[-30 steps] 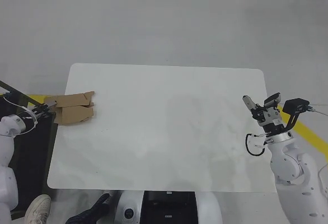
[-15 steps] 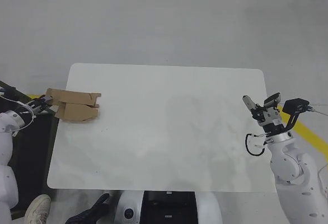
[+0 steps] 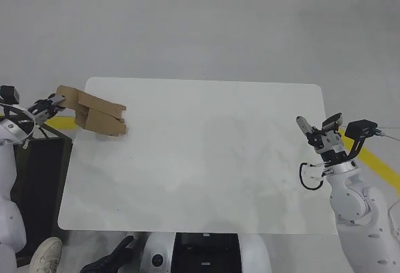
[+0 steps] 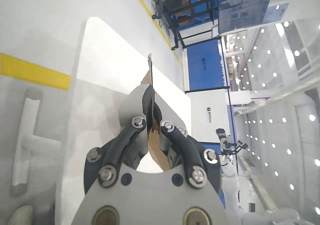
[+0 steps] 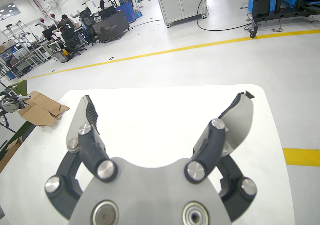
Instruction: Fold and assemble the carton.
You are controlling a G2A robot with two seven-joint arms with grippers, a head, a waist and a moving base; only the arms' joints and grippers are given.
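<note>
A flattened brown carton [image 3: 97,113] hangs tilted over the far left corner of the white table [image 3: 200,170]. My left gripper [image 3: 55,102] is shut on its outer edge, just off the table's left side. Seen edge-on in the left wrist view, the carton [image 4: 151,100] is pinched between the two fingers of my left gripper [image 4: 151,108]. My right gripper [image 3: 317,127] stands open at the table's right edge, nothing between its fingers. From the right wrist view, the carton [image 5: 41,109] lies far across the table from my right gripper [image 5: 165,108].
A dark bin [image 3: 39,184] stands beside the table's left edge, with cardboard [image 5: 11,147] inside it. A yellow floor line [image 3: 381,167] runs past the right side. The table top between the two arms is bare.
My left gripper has lifted the carton and swung it toward the table's far left corner, tilting it. The right arm has not moved.
</note>
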